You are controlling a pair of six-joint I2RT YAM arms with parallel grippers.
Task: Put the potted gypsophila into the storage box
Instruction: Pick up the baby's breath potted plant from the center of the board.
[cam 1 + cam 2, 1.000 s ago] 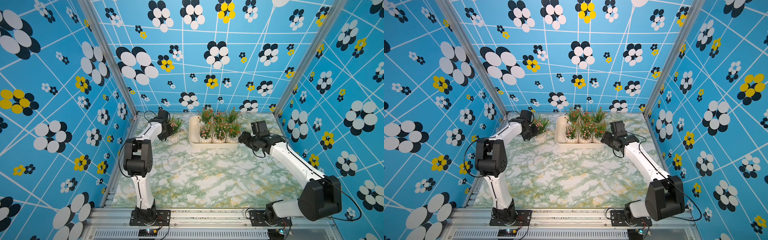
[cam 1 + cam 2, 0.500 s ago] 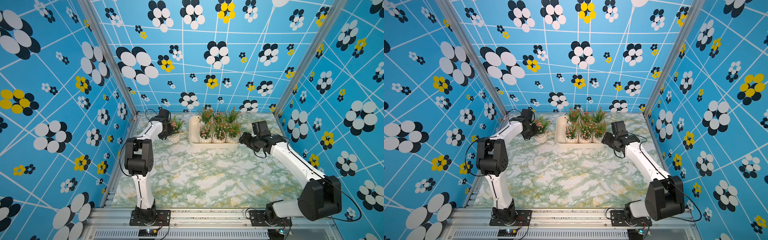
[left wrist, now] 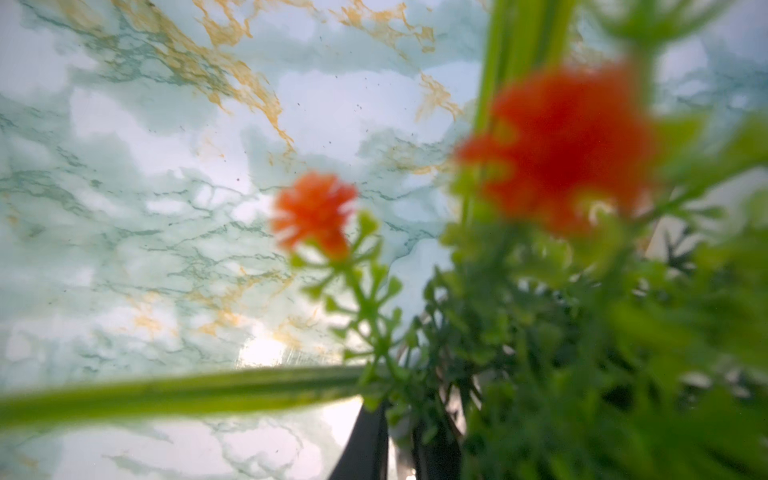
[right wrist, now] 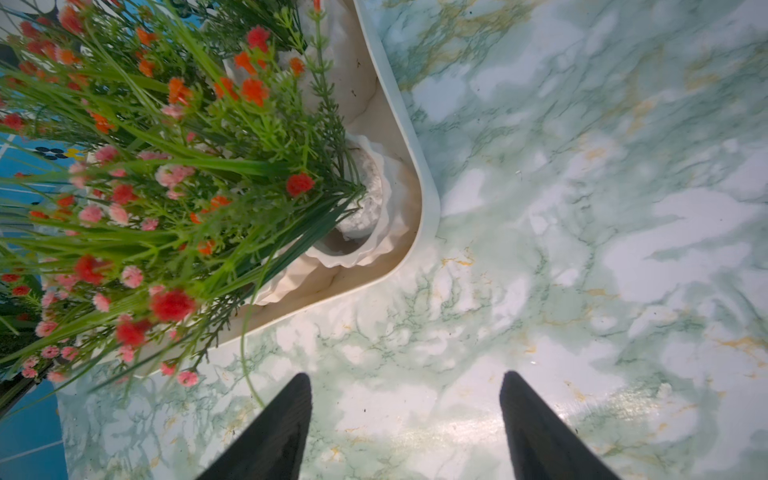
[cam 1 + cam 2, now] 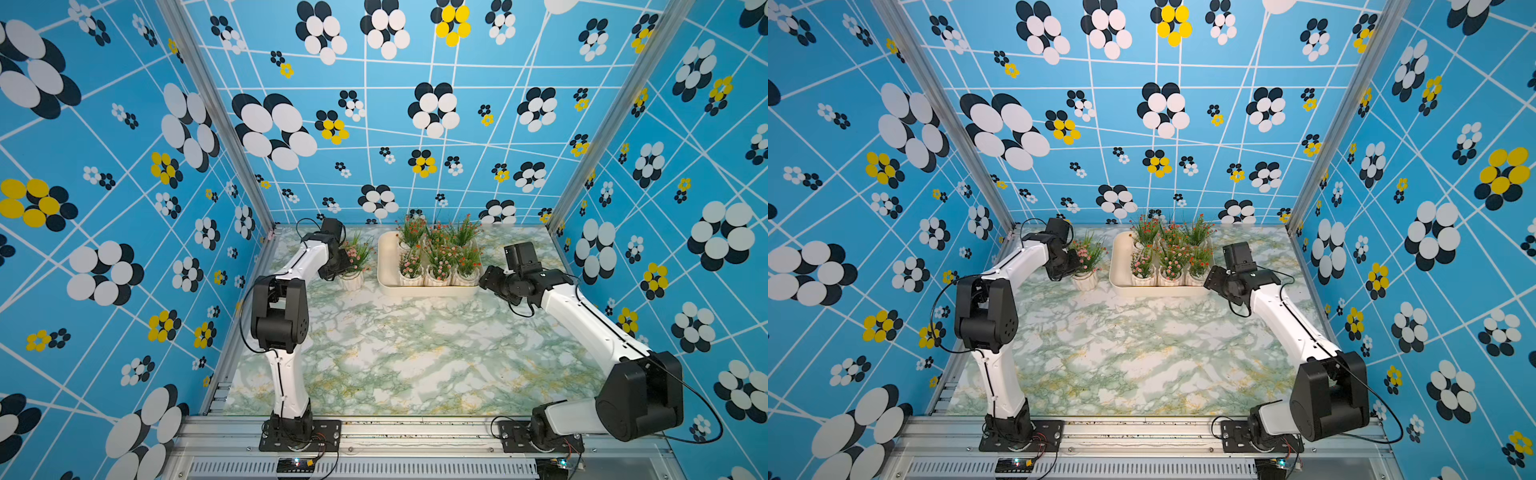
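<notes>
The potted gypsophila (image 5: 353, 266), pink flowers in a ribbed white pot, stands on the marble table just left of the storage box (image 5: 387, 266) in both top views (image 5: 1086, 270). My left gripper (image 5: 338, 266) (image 5: 1068, 264) is at its foliage, shut on the stems just above the pot. In the left wrist view blurred leaves and orange flowers fill the right half of the frame, and the dark fingers (image 3: 401, 432) pinch stems. The cream storage box (image 5: 1119, 262) (image 4: 428, 199) holds several flowering pots. My right gripper (image 5: 484, 280) (image 5: 1210, 282) (image 4: 407, 376) hangs open by the box's near right corner, holding nothing.
The bare left end of the storage box (image 5: 388, 249) has no pot in it. The box sits near the back wall. The blue patterned side walls and metal frame posts (image 5: 266, 224) close in the table. Marble tabletop (image 5: 415, 353) spreads in front of both arms.
My left gripper's jaws have closed the last bit on the plant's stems. My left arm and the pot have moved slightly right.
</notes>
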